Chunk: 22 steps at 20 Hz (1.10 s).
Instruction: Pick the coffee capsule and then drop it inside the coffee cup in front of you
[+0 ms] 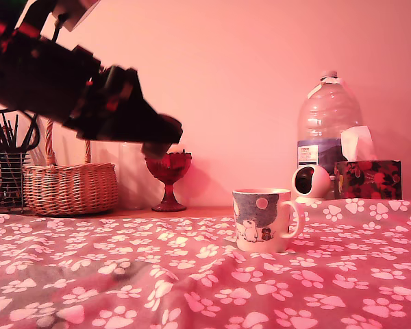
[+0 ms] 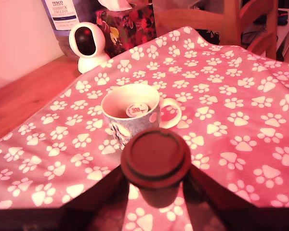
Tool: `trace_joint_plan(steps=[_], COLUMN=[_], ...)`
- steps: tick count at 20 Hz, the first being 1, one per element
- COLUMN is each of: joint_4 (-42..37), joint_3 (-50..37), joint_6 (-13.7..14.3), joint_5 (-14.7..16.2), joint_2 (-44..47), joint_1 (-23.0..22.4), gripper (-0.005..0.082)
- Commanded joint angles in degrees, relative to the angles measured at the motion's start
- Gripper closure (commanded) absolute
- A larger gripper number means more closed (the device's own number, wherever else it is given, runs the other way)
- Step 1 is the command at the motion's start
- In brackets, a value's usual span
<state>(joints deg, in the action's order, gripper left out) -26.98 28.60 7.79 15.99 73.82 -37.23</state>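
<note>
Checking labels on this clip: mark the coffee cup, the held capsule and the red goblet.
coffee cup (image 1: 262, 221): exterior view, on its side wall.
coffee capsule (image 2: 155, 157): wrist view, on its round flat face, between the claw's fingers.
red goblet (image 1: 168, 166): exterior view, on its bowl.

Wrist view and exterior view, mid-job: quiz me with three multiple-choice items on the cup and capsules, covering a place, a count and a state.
1. Where does the coffee cup stand?
A. on the paw-print cloth
B. on a tray
C. on a saucer

2. How many coffee capsules does the wrist view show?
A. one
B. two
C. four

3. What state is the gripper in?
A. open and empty
B. shut on a capsule
C. lowered inside the cup

Key:
1 A, as the cup's base sits directly on the printed cloth.
2 B, as the held capsule is between the jaws and another capsule lies inside the cup.
3 B, as the jaws press both sides of the held capsule, clear of the cup.
</note>
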Motion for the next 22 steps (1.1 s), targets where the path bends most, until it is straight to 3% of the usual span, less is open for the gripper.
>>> trace_joint_plan(steps=[1,8,22], joint_4=[0.7,7.9,29.2], joint_3=[2.5,10.1,35.0], joint_6=[-0.3,-0.3,-0.3], joint_5=[-0.1,0.0,2.7], joint_2=[-0.7,2.2,20.6], joint_1=[0.1,0.1,0.1], gripper=[0.0485,0.0485,0.0485])
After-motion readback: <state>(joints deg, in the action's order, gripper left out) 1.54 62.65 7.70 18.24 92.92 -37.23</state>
